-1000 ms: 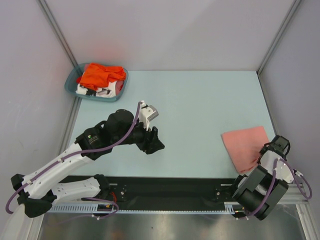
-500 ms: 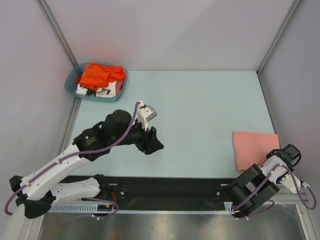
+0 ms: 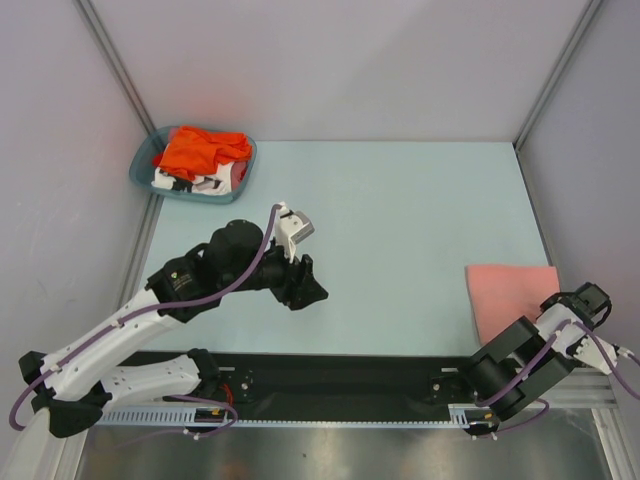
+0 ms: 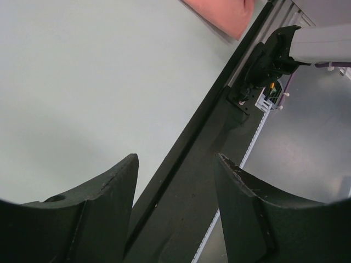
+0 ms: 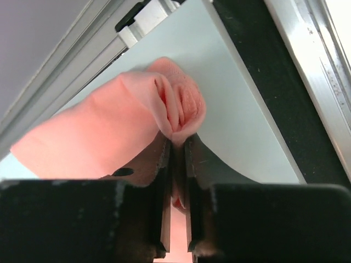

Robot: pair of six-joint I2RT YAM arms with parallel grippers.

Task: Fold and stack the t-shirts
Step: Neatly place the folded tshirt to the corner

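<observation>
A folded salmon-pink t-shirt lies flat near the table's right front corner. My right gripper is at its near right corner, shut on a pinched bunch of the pink cloth. The orange t-shirt and the white printed t-shirt are heaped in the teal basket at the back left. My left gripper hovers open and empty over the table's left middle, far from every shirt. In the left wrist view it looks past the front edge, with the pink t-shirt at the top.
A black rail runs along the table's front edge between the arm bases. Grey walls with metal posts close in the left, back and right sides. The pink shirt lies close to the right wall.
My right gripper has dragged the pink t-shirt right and toward the front, turning it square to the table edge. The left arm has shifted only slightly.
</observation>
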